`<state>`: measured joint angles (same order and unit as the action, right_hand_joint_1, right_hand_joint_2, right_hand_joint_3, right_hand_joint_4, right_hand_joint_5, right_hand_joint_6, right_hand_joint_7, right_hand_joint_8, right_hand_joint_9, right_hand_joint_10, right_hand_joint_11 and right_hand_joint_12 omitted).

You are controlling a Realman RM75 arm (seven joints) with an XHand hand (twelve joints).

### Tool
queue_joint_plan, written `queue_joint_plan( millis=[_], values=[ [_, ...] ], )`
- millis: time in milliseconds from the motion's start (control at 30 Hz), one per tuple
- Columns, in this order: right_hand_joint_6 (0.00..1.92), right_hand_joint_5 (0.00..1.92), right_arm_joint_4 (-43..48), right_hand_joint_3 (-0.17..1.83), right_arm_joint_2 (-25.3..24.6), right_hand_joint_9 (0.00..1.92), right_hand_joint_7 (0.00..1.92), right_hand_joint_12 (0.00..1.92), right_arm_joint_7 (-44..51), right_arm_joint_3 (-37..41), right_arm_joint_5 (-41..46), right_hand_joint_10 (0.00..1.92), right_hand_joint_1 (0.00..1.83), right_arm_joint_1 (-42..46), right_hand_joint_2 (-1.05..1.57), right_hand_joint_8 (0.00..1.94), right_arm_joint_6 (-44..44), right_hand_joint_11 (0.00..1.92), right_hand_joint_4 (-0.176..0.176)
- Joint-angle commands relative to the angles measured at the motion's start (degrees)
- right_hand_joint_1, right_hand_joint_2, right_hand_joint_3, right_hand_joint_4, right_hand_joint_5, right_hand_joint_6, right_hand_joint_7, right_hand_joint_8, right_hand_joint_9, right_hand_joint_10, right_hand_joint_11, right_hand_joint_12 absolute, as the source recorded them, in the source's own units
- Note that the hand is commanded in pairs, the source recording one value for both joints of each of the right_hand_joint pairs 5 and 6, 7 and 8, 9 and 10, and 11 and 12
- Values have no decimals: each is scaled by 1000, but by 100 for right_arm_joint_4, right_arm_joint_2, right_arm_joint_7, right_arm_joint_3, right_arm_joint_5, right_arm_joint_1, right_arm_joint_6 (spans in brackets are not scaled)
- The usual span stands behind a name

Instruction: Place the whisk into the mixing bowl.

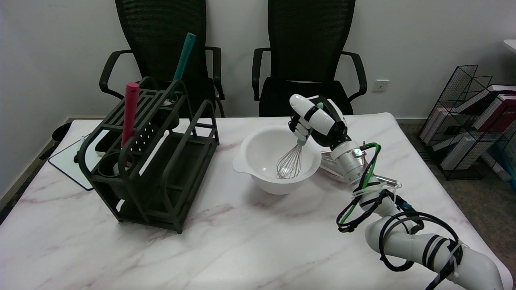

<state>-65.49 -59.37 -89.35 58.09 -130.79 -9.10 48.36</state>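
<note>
**No writing to be read here**

From where I stand, nothing carries a legible word, number or brand. The book spines in the wire rack [475, 133] on the floor at the right are too blurred to make out, and the wall socket [381, 85] shows no marking I can read.

One whisk [290, 163], one bowl [258, 171], two racks [161, 169], two chairs [310, 60].
</note>
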Motion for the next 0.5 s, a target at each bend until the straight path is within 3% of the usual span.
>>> queue_joint_plan(
  millis=[33,500],
  values=[
    [1920,1920,403,436,-148,1920,1920,1920,-98,-302,38,1920,1107,-541,1387,1920,26,1920,0],
    [1920,1920,491,455,-221,1920,1920,1920,-90,-121,173,1920,1102,-481,1384,1920,99,1920,0]
  ],
)
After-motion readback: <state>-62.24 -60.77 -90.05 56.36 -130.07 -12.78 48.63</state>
